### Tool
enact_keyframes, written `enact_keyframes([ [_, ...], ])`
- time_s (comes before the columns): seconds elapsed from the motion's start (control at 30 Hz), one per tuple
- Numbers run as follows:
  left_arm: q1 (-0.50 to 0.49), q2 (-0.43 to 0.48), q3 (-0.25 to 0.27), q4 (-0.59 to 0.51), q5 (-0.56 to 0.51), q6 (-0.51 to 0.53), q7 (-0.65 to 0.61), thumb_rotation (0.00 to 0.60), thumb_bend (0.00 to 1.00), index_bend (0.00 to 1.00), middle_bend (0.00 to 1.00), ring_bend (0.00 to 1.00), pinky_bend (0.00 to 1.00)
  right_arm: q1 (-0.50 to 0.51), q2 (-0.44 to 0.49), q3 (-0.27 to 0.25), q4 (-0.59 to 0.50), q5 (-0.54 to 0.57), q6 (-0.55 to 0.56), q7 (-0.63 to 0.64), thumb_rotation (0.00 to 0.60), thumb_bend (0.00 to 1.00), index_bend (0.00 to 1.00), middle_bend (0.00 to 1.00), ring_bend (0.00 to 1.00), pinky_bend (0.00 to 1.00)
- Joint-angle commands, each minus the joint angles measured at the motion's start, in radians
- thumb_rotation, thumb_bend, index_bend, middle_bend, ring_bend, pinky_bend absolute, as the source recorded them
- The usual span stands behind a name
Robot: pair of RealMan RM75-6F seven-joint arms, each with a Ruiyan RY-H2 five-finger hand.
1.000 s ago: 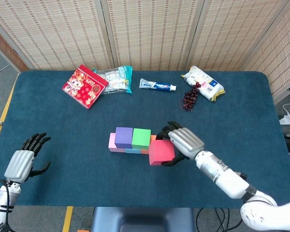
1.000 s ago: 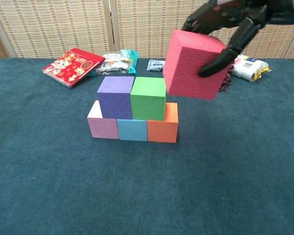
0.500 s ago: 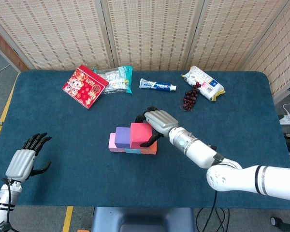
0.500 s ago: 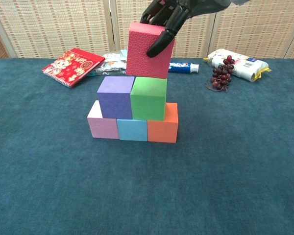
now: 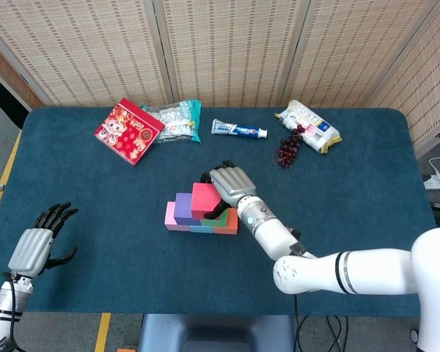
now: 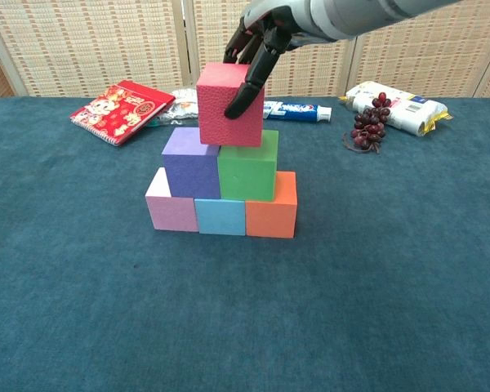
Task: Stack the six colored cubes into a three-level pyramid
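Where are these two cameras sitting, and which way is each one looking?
Head view: high up, looking steeply down on the whole table; shows the left hand and the right hand with its arm.
Chest view: lower, but above table height, looking down at a slant across the table towards the screens behind; only the right hand shows.
Shared: the cube stack, the red cube held by the right hand, the grapes.

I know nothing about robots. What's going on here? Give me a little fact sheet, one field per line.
Bottom row: pink cube, light blue cube, orange cube, side by side
Middle row: purple cube, green cube
Top: red cube, over the seam of the middle pair
Right hand: holds the red cube from above
Left hand: off to the side, holding nothing, fingers apart
Far side of table: red booklet, toothpaste, grapes
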Motion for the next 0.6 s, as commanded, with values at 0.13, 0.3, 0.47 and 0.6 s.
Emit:
enact_keyframes([
  [0.13, 0.003, -0.007, 0.003, 0.018, 0.002, 0.003, -0.019, 0.600, 0.33, 0.15, 0.04, 0.02, 0.13, 0.042, -0.045, 0.019, 0.021, 0.077, 0.054, -0.066, 0.600, 0.35, 0.50, 0.46, 0.27, 0.13],
  [0.3, 0.006, -0.012, 0.004, 0.033, 0.007, 0.010, -0.034, 0.600, 0.33, 0.15, 0.04, 0.02, 0.13, 0.059, -0.075, 0.040, 0.040, 0.124, 0.080, -0.107, 0.600, 0.36, 0.50, 0.46, 0.27, 0.13],
  [0.47, 0.008, -0.015, 0.006, 0.044, 0.006, 0.010, -0.044, 0.600, 0.33, 0.15, 0.04, 0.02, 0.13, 0.069, -0.102, 0.056, 0.061, 0.156, 0.098, -0.146, 0.600, 0.36, 0.50, 0.46, 0.27, 0.12],
  [0.6, 0.009, -0.019, 0.007, 0.053, 0.006, 0.010, -0.051, 0.600, 0.33, 0.15, 0.04, 0.02, 0.13, 0.070, -0.121, 0.068, 0.076, 0.174, 0.101, -0.172, 0.600, 0.35, 0.49, 0.46, 0.27, 0.12],
])
